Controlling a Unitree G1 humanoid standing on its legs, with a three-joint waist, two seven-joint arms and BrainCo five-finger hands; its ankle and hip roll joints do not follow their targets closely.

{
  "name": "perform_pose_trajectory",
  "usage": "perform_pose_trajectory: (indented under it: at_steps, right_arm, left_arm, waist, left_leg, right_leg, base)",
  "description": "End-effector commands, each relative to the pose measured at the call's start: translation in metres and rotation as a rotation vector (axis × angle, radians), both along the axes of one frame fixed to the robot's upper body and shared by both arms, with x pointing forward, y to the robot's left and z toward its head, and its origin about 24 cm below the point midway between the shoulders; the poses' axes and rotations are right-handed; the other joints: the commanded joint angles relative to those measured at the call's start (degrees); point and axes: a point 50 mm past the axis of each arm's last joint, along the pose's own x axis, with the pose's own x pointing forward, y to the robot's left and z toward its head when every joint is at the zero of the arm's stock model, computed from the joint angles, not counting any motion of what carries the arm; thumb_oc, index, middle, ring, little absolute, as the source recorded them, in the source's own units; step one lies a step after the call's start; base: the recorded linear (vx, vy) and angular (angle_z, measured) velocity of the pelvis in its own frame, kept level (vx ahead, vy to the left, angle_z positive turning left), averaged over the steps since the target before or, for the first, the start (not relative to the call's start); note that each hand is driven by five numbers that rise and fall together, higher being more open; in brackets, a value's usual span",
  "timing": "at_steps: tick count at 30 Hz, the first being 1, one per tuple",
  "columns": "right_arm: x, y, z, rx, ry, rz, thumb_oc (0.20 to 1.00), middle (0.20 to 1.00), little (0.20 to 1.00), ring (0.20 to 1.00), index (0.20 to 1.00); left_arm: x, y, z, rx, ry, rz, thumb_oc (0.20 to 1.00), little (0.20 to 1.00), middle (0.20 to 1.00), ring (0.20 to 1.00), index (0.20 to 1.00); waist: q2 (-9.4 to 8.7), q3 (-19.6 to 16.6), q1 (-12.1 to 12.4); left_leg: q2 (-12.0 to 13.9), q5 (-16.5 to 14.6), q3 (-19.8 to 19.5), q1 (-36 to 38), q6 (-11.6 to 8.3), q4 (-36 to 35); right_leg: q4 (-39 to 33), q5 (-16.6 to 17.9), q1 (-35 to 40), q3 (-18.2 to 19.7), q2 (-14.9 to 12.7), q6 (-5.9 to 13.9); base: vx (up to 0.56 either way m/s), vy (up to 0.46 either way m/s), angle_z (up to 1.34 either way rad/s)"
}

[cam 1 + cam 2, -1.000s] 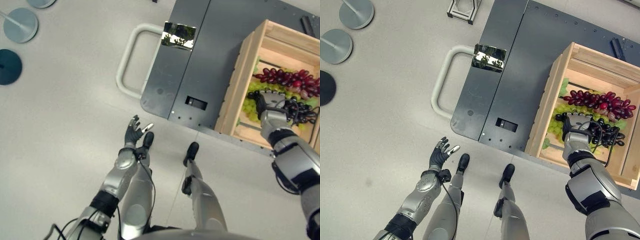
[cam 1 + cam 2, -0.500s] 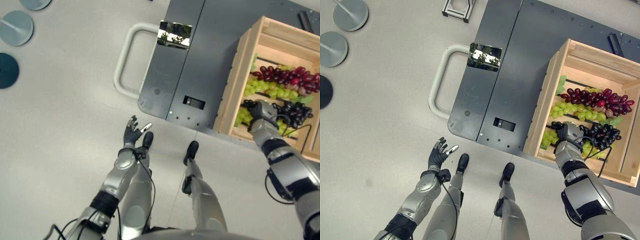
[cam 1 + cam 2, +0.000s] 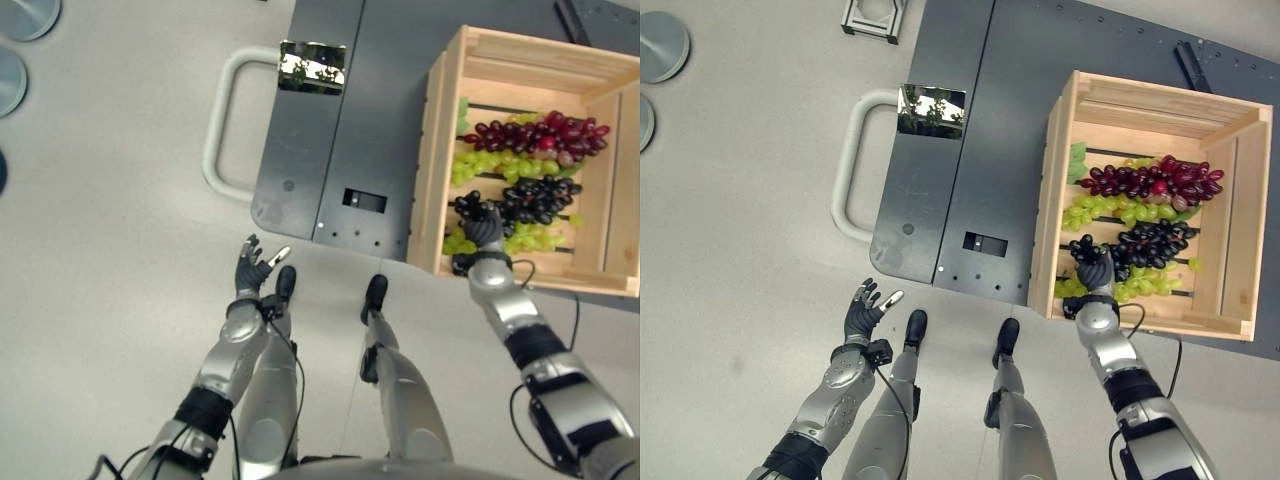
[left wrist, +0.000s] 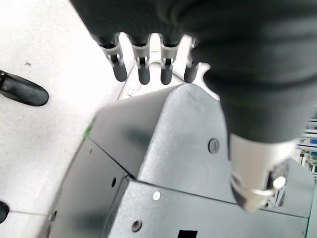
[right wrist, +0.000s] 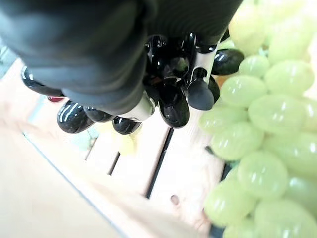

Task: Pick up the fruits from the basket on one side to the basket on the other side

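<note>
Since a second ago the right hand [image 3: 1095, 272] has been drawn back toward the near wall of the slatted wooden crate [image 3: 1055, 200], fingers curled round the black grape bunch [image 3: 1145, 243] still lying inside, suggesting lift-out is beginning, while the left hand [image 3: 862, 312] hangs relaxed.

Pale grey floor [image 3: 730, 230]. On it stands a low dark grey metal platform [image 3: 1010, 130], two panels joined along a seam, with a rounded near corner, a row of small screw holes along the near edge and a small rectangular slot [image 3: 982, 243]. A pale tubular handle [image 3: 845, 165] loops out from its left side. A shiny reflective plate [image 3: 931, 109] lies on the left panel near the handle. A light wooden crate [image 3: 1058, 190] sits on the right panel, open-topped, slatted bottom. Round grey discs [image 3: 662, 45] rest on the floor at far left.
</note>
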Motion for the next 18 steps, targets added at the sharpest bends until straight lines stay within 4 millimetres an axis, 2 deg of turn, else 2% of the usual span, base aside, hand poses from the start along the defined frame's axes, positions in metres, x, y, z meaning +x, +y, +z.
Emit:
perform_pose_trajectory:
  at_steps: [1,7,8,9,14,18]
  right_arm:
    - [-0.015,0.019,-0.012,0.150,-0.021,0.097,0.200,0.200,0.200,0.200,0.200]
    - [-0.026,0.015,0.009,0.232,-0.151,0.125,0.200,0.200,0.200,0.200,0.200]
    - [-0.029,0.013,0.018,0.268,-0.207,0.137,0.200,0.200,0.200,0.200,0.200]
    - [-0.030,0.013,0.018,0.269,-0.206,0.137,0.200,0.200,0.200,0.200,0.200]
    - [-0.035,0.008,0.045,0.309,-0.338,0.182,0.200,0.200,0.200,0.200,0.200]
    - [-0.035,0.009,0.054,0.310,-0.371,0.222,0.200,0.200,0.200,0.200,0.200]
  left_arm:
    - [-0.009,0.011,0.007,-0.029,-0.057,0.036,1.000,1.000,1.000,1.000,1.000]
    - [-0.010,0.018,0.012,0.021,-0.077,0.010,1.000,1.000,1.000,1.000,1.000]
    - [-0.009,0.020,0.017,0.041,-0.102,0.001,1.000,1.000,1.000,1.000,1.000]
    - [-0.009,0.020,0.017,0.041,-0.101,0.001,1.000,1.000,1.000,1.000,1.000]
    - [-0.006,0.018,0.030,0.068,-0.163,-0.028,1.000,1.000,1.000,1.000,1.000]
    - [-0.005,0.018,0.034,0.094,-0.187,-0.039,1.000,1.000,1.000,1.000,1.000]
  waist:
    - [-0.20,0.8,-0.4]
    - [-0.84,0.8,-1.0]
    - [-1.07,0.8,-1.2]
    - [-1.08,0.8,-1.2]
    - [-1.70,0.8,-1.4]
    - [-2.00,0.8,-1.3]
  left_leg:
    - [-1.7,1.8,0.0,-1.9,2.07,-1.9]
    - [-1.5,1.6,0.4,-1.0,2.17,-1.8]
    - [-1.6,1.5,0.6,-0.4,2.19,-1.8]
    - [-1.6,1.5,0.7,-0.3,2.19,-1.9]
    - [-1.5,1.0,1.2,2.1,2.24,-2.0]
    - [-1.7,0.7,1.5,3.6,2.38,-1.9]
  right_leg:
    - [5.6,-8.1,-0.2,2.6,-0.8,3.99]
    - [5.9,-8.2,0.4,3.0,-0.8,3.98]
    - [6.0,-8.2,0.8,3.1,-0.7,3.99]
    - [6.0,-8.3,0.9,3.1,-0.7,3.99]
    - [6.2,-8.3,2.6,3.6,-0.7,4.10]
    - [6.4,-8.3,3.8,3.9,-0.8,4.10]
  base:
    - [-0.01,-0.006,-0.08]
    - [0.00,0.000,-0.03]
    - [0.00,0.003,-0.07]
    - [-0.01,0.001,-0.12]
    - [0.00,0.001,-0.06]
    - [0.00,0.003,-0.06]
